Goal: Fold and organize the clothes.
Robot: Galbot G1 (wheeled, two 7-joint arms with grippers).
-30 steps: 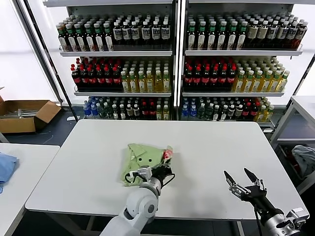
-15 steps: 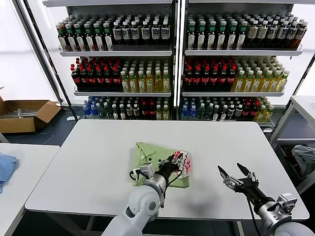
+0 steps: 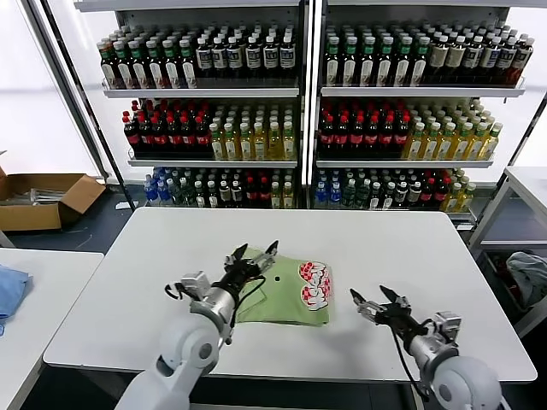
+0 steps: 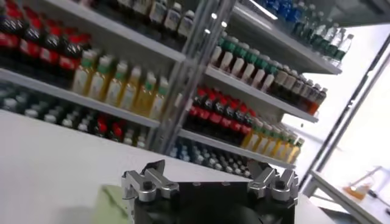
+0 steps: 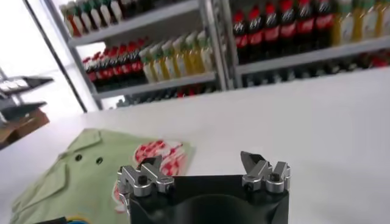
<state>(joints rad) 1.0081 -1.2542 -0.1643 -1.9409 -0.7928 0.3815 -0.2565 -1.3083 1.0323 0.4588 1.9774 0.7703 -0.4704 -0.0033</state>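
Observation:
The light green polo shirt (image 3: 295, 292) lies folded flat on the white table (image 3: 402, 248), its red-and-white graphic (image 3: 314, 284) facing up on the right side. It also shows in the right wrist view (image 5: 91, 173), with collar and buttons visible. My left gripper (image 3: 252, 255) is open and empty, raised high above the shirt's left part. My right gripper (image 3: 374, 300) is open and empty, low over the table just right of the shirt. A sliver of green fabric (image 4: 113, 198) shows in the left wrist view.
Shelves of bottles (image 3: 308, 120) stand behind the table. A side table with a blue cloth (image 3: 10, 290) is at the left, a cardboard box (image 3: 43, 198) behind it. A grey cloth (image 3: 528, 272) lies at the far right.
My left gripper let go of the shirt, opened and drew back to the left and up. The shirt now lies flat, folded over. My right gripper moved left toward the shirt.

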